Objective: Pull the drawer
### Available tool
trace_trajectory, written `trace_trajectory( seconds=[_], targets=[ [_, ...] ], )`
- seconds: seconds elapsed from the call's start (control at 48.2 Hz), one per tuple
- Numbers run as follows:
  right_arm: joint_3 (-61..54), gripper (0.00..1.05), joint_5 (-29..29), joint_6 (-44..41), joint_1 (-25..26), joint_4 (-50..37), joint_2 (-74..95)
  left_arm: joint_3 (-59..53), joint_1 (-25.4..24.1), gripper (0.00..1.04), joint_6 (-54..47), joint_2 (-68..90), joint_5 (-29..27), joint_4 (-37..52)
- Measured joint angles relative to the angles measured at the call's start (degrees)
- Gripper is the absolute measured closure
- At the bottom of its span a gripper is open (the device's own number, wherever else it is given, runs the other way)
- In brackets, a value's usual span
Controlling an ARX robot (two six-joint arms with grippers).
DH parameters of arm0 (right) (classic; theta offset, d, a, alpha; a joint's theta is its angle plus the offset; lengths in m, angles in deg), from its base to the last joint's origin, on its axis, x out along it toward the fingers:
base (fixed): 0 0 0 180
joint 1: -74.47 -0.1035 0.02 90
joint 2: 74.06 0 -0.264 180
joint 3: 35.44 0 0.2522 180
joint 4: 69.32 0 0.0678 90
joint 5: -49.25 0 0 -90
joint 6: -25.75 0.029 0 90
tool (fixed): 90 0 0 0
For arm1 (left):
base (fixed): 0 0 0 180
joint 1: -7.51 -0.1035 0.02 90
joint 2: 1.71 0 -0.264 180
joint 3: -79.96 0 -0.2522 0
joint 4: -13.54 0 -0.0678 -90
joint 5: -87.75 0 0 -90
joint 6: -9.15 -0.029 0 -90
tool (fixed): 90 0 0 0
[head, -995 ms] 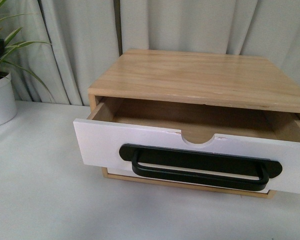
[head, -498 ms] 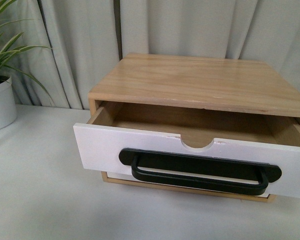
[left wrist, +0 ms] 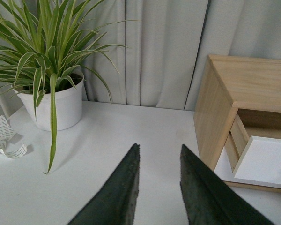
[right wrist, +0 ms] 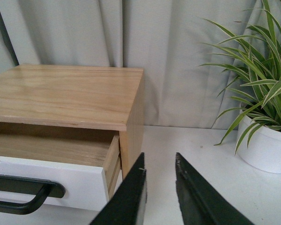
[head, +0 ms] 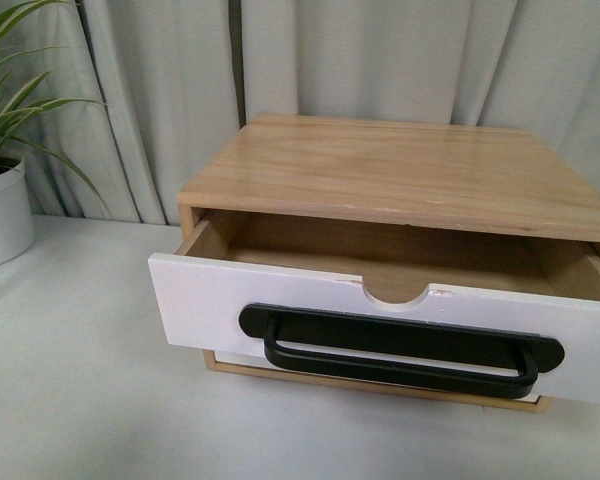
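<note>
One drawer [head: 280, 300] fills my front view, pulled partway out of its wooden case [head: 400, 165] on the table [head: 80, 380], black handle [head: 400, 350] facing me; neither arm shows. Left wrist: my left gripper [left wrist: 159, 161] hangs slightly parted and empty, near the case's left side, plant [left wrist: 47, 70] beyond. Right wrist: my right gripper [right wrist: 160, 176] is likewise narrowly parted, empty, beside the case's right side.

Drawer [head: 280, 300] — white front, black bar handle, half-round notch — pulled partly out.
</note>
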Motion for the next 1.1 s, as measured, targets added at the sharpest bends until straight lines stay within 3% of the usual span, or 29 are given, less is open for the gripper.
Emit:
trace_trajectory(
  seconds=[0.145,0.27,0.394,0.705,0.829,1.099],
  targets=[
    [-1.0,1.03,0.0,0.1,0.0,0.7,-1.9,-0.9,0.0,1.01,0.4,-2.8,0.1,-1.8],
    [-1.9,1.03,0.0,0.2,0.0,1.6,-3.7,-1.6,0.0,1.01,0.6,-5.3,0.0,-3.6],
    [-2.7,1.03,0.0,0.2,0.0,9.6,-11.1,-3.2,0.0,1.01,0.6,-7.3,-0.1,-3.5],
    [-4.6,1.03,0.0,0.2,0.0,9.7,-14.5,-3.2,0.0,1.01,0.6,-11.9,0.0,-7.9],
    [-4.6,1.03,0.0,0.2,0.0,9.7,-14.5,-3.1,0.0,1.01,0.7,-20.3,0.0,-17.5],
    [-4.6,1.03,0.0,0.2,0.0,9.7,-14.5,-3.1,0.0,1.01,0.8,-21.6,0.0,-18.0]
  ],
)
